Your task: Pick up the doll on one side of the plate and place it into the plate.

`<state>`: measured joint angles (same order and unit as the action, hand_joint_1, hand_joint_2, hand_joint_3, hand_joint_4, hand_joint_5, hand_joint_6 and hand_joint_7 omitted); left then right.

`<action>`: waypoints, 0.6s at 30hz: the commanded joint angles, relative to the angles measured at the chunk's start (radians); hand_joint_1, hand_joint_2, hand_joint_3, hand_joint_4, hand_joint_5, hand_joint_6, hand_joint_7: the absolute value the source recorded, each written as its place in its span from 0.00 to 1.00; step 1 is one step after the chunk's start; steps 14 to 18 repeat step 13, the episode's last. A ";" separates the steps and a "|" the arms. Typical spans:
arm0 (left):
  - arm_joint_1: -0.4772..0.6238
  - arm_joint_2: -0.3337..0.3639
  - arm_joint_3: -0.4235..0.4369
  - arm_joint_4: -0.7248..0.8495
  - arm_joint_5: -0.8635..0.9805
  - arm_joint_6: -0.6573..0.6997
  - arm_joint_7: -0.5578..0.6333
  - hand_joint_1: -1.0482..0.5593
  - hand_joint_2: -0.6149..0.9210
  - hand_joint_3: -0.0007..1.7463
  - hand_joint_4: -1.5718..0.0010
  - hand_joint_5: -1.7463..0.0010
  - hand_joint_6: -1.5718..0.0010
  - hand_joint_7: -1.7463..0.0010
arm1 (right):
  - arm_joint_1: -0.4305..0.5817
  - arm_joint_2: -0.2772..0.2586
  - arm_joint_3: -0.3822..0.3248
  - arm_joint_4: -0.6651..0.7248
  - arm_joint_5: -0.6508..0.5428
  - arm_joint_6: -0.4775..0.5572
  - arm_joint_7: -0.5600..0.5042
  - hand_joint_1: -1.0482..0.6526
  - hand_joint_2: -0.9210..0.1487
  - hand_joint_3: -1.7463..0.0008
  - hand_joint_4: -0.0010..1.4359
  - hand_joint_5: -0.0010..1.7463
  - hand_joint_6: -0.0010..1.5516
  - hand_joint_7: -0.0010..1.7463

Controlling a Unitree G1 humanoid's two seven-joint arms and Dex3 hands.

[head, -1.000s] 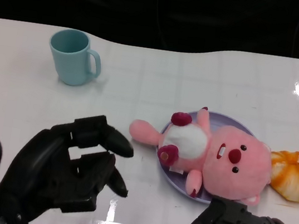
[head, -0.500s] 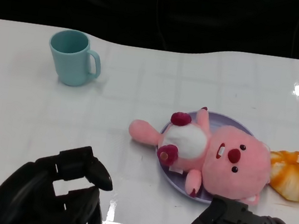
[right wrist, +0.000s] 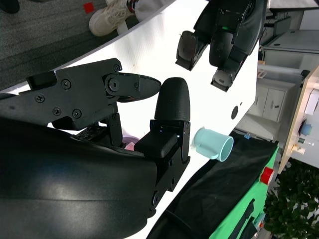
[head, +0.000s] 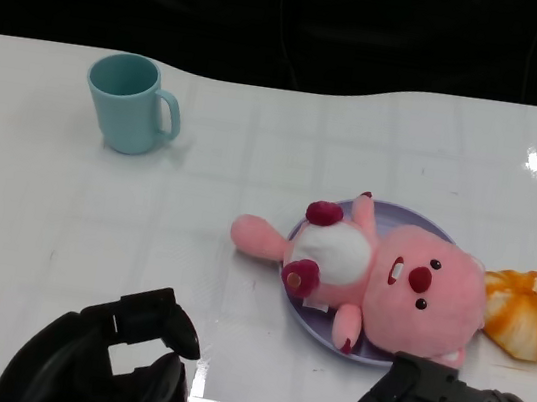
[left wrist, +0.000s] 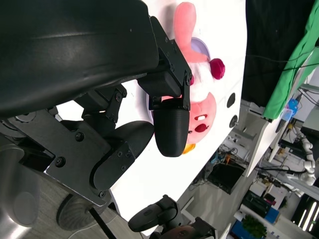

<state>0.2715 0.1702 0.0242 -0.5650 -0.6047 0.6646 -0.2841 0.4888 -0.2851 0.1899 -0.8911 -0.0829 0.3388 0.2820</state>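
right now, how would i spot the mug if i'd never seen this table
Start at the white table and look to its far left part, well away from the pink plush doll lying on the lilac plate. The light teal plastic mug stands upright there alone, the only blue-green thing, its handle facing the doll's side.

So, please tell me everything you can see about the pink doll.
The pink doll is a soft plush animal with a big round head, dark eyes, a red nose, a white belly and dark red paw tips. It lies on its back across the purple plate, head toward the orange plush, which it touches. Its tail reaches past the plate rim onto the white table. Neither hand touches it.
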 commanded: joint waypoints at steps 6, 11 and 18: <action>-0.008 0.006 -0.028 -0.009 0.020 -0.007 0.013 0.53 0.65 0.80 0.46 0.00 0.54 0.05 | 0.010 -0.019 -0.023 0.014 0.011 -0.035 0.008 0.49 0.00 0.80 0.47 0.90 0.38 0.74; 0.007 -0.001 -0.022 -0.018 0.004 -0.010 0.008 0.53 0.66 0.79 0.46 0.00 0.54 0.05 | 0.021 -0.021 -0.032 0.018 0.017 -0.049 0.012 0.48 0.00 0.80 0.47 0.91 0.39 0.74; 0.013 0.000 -0.024 -0.025 0.005 -0.011 0.007 0.52 0.66 0.78 0.46 0.00 0.54 0.05 | 0.024 -0.020 -0.034 0.016 0.018 -0.053 0.013 0.48 0.00 0.80 0.48 0.91 0.39 0.75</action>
